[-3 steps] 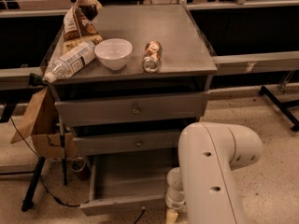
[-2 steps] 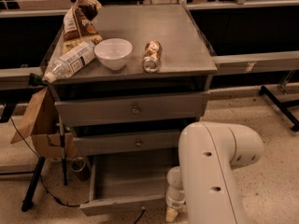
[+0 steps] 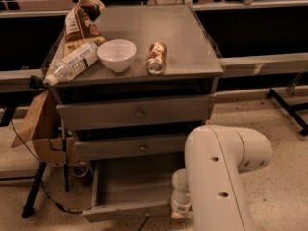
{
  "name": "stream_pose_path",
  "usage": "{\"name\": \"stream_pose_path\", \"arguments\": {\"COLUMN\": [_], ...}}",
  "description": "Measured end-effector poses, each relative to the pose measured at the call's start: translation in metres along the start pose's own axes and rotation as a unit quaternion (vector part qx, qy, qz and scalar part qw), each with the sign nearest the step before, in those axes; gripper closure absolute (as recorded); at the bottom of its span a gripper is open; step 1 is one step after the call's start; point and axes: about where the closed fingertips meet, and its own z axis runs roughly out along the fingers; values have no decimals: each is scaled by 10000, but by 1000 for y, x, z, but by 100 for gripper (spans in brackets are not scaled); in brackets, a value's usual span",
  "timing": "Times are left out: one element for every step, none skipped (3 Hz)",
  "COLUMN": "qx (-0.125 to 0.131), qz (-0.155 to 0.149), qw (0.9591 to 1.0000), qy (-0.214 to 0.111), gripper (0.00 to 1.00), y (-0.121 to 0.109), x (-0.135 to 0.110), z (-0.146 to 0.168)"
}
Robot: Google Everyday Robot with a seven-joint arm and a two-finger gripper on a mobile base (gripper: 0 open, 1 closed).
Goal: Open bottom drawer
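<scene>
Nearest the camera, the robot's thick white arm (image 3: 216,177) fills the lower right and bends down toward the floor. The tool (image 3: 179,211) hangs at its lower end, close against the right part of the bottom drawer's front panel. It sits low there most likely because the pull on that panel is low too. The tool is pressed together, but whether it is pinching anything thin cannot be told, since the wrist hides it

The bottom drawer (image 3: 130,186) is the lowest of three in the grey bench and stands pulled well out toward the camera. Its plain grey floor is in full view with nothing in it. Judged from this, the opening looks largely done, with perhaps a little travel left

Above it the middle drawer (image 3: 132,147) and the top drawer (image 3: 134,113) sit shut, each with a small round knob at the centre

On the bench (image 3: 187,32) top, toward its left half, a white bowl (image 3: 117,55) stands upright. A can (image 3: 156,57) lies on its side just right of it, and a plastic bottle (image 3: 72,63) lies on its side to the left, its cap over the edge. A crumpled bag (image 3: 81,23) stands behind the bottle. A cardboard box (image 3: 41,129) hangs off the bench's left side, well apart from the arm
</scene>
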Motion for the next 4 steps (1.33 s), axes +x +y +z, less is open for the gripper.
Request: {"name": "stream_pose_path", "arguments": {"qx": [0, 0, 10, 14], "qz": [0, 0, 1, 4], "qw": [10000, 10000, 10000, 10000], "qy": [0, 0, 7, 9], "gripper": [100, 100, 81, 57], "y": [-5, -8, -12, -16], "x": [-1, -2, -2, -2], "z": [-3, -6, -8, -11]}}
